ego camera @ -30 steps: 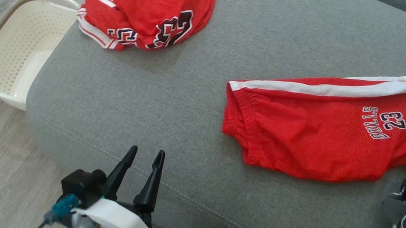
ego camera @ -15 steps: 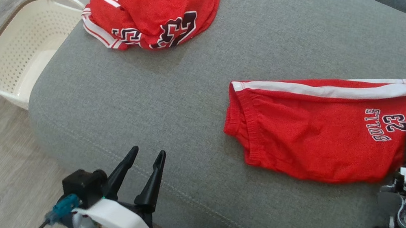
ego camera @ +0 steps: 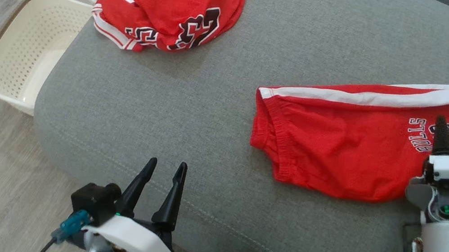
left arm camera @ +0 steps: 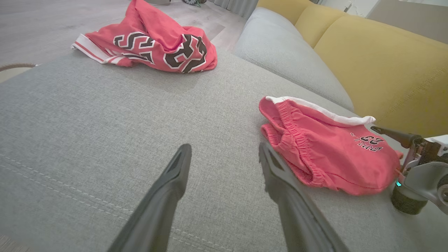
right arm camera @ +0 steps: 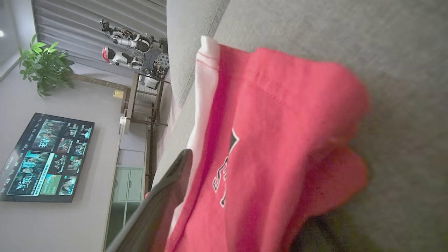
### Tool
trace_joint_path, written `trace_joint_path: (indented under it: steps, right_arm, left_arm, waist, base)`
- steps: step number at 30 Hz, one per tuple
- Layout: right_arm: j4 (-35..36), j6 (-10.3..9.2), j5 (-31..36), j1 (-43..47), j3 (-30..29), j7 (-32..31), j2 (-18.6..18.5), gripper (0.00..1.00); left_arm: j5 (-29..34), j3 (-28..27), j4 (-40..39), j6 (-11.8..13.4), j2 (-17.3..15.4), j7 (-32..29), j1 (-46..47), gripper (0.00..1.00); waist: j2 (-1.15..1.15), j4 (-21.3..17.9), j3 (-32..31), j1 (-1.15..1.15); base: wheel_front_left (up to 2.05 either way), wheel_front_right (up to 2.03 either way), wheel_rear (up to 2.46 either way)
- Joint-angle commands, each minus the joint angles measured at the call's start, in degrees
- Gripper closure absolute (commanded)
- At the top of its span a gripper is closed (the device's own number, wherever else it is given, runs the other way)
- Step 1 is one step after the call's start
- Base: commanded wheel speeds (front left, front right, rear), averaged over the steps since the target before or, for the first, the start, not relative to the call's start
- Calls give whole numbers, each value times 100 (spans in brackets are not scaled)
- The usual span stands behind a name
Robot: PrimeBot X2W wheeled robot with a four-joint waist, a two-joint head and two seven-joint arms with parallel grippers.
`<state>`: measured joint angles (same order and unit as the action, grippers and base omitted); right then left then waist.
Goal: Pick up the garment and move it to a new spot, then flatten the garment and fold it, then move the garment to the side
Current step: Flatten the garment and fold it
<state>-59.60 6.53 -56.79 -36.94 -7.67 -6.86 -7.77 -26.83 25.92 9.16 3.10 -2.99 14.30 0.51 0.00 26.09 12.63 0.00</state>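
The right end effector [ego camera: 441, 128] is closing tight on the hem end of the red shorts [ego camera: 340, 141], just by the "BULLS 23" print; in the right wrist view the red cloth is bunching up around its dark finger, so it appears to be gripping fabric, not merely resting on it. The shorts are lying on the right part of the grey sofa cushion [ego camera: 220, 98], already looking flattened and doubled leg on leg, with the waistband pointing left. By my reading the fold is the step in hand, or else the carry to the side is starting; I cannot tell which. The next move is calling for a low, steady lift so the layers are not sliding apart. The left end effector [ego camera: 168, 164] is hovering open and holding nothing near the cushion's front edge, well apart from the shorts. A crumpled red jersey [ego camera: 170, 12] is lying at the far left corner. A cream perforated basket [ego camera: 25, 38] is standing on the floor beside it, its visible interior bare.
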Motion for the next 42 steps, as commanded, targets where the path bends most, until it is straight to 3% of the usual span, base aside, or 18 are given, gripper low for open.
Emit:
trace_joint_path:
  steps: [1,11,22,29,35,39,42]
  right_arm:
    - [-62,96,17,-141,300,41,377,100]
    - [517,96,12,247,482,897,349,100]
    - [1027,96,16,864,226,1975,207,100]
    - [851,96,874,1208,-631,2180,23,100]
    - [1066,96,2204,1296,-1348,2184,317,100]
    - [1497,96,2441,1273,-1276,2185,462,100]
    - [1832,96,2253,1345,-805,2185,484,100]
  left_arm:
    - [-23,-133,-174,34,12,70,194,0]
    - [-76,-144,-88,48,12,70,150,0]
    - [-52,-174,-38,53,12,70,26,0]
    - [-52,-189,-29,70,12,70,-50,0]
    - [-44,-155,23,43,12,70,-57,0]
    - [-46,-138,59,43,12,70,-65,0]
    - [-40,-124,90,39,12,70,-78,0]
  waist:
    - [0,10,-15,0]
    - [0,-228,-291,0]
    - [0,-664,-583,0]
    - [0,-829,-715,0]
    - [0,-872,-768,0]
    - [0,-851,-843,0]
    - [0,-820,-895,0]
  base:
    - [0,0,0]
    - [0,0,0]
    - [0,0,0]
    - [0,0,0]
    - [0,0,0]
    - [0,0,0]
    - [0,0,0]
